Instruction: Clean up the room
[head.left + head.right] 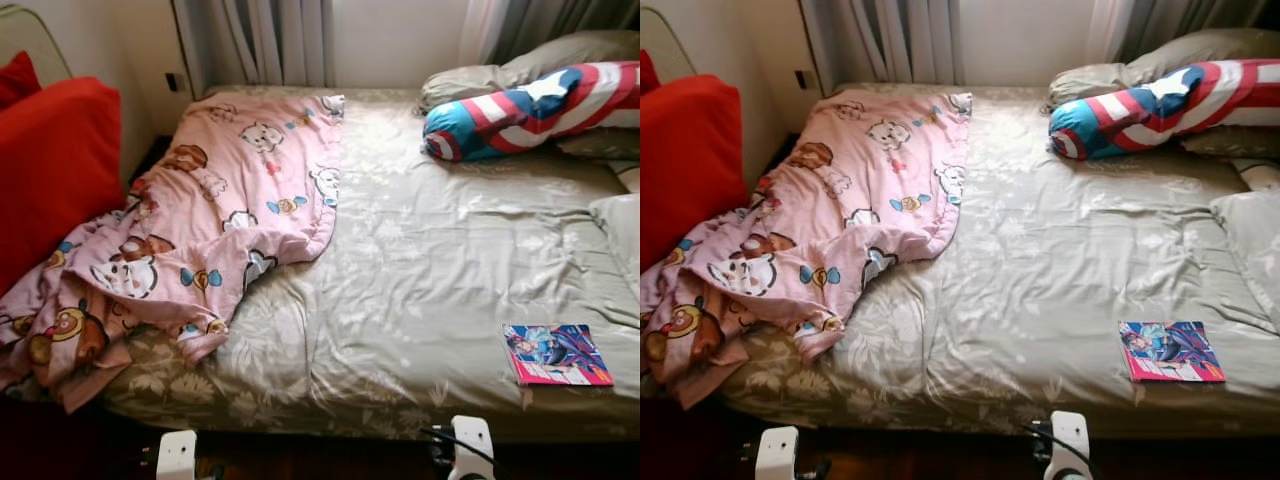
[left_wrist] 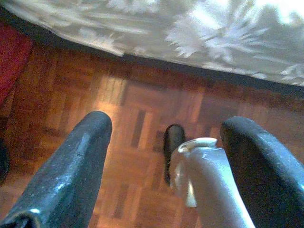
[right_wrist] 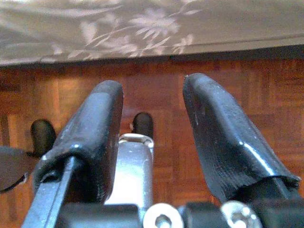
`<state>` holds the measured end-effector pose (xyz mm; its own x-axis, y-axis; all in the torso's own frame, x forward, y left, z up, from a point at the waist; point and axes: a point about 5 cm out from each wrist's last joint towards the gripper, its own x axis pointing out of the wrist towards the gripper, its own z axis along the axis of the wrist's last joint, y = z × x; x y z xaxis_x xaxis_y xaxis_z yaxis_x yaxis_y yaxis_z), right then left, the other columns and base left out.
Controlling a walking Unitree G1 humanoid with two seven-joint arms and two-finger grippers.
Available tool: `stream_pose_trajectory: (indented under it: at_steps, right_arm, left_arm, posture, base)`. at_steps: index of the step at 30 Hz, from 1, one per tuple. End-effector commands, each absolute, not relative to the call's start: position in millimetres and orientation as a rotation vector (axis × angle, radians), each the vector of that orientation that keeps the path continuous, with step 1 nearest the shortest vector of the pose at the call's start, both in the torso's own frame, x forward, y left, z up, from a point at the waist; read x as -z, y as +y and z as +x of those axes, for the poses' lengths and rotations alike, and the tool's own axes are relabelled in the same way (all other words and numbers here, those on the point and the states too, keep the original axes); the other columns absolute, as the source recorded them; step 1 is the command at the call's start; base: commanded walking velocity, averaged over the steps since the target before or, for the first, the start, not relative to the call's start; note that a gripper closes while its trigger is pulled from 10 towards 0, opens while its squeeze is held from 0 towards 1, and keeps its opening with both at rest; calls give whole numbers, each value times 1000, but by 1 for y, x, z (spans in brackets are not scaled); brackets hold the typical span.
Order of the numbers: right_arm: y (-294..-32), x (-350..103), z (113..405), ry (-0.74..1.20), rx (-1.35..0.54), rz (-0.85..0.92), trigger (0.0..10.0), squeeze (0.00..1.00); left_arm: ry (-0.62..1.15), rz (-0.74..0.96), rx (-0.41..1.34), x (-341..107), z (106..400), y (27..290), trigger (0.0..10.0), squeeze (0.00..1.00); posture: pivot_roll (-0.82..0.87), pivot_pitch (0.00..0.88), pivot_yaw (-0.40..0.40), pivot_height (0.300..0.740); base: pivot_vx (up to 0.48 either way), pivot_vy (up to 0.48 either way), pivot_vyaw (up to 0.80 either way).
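Bed [image 1: 420,300]: grey-green floral sheet, mostly bare.
Blanket [image 1: 200,220]: pink cartoon print, crumpled on robot's left side, spilling over near edge.
Magazine [image 1: 556,354]: flat on sheet, near right corner.
Bolster [image 1: 530,110]: star-and-stripes, against pillows [image 1: 520,70] at far right.
Red cushion [image 1: 50,170]: beside bed, left.
Left gripper [image 2: 166,142]: low over parquet floor [image 2: 133,104], fingers wide apart, holding nothing.
Right gripper [image 3: 152,109]: same, spread, nothing held.
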<state>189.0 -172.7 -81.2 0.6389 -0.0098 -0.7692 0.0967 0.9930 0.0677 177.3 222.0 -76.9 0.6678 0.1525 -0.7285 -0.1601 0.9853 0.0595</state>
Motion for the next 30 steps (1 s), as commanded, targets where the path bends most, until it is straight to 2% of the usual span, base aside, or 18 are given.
stream_pose_trajectory:
  at_steps: [1,30]
  right_arm:
    - [-172,82,187,879,61,113,10000,0]
    - [-172,82,187,877,55,110,10000,0]
  left_arm:
    - [844,-4,-175,79,172,222,10000,0]
    - [845,-8,-178,80,172,222,10000,0]
  posture:
    - [10,115,-15,740]
    - [7,117,-18,740]
  base:
    - [0,352,0]
    - [0,350,0]
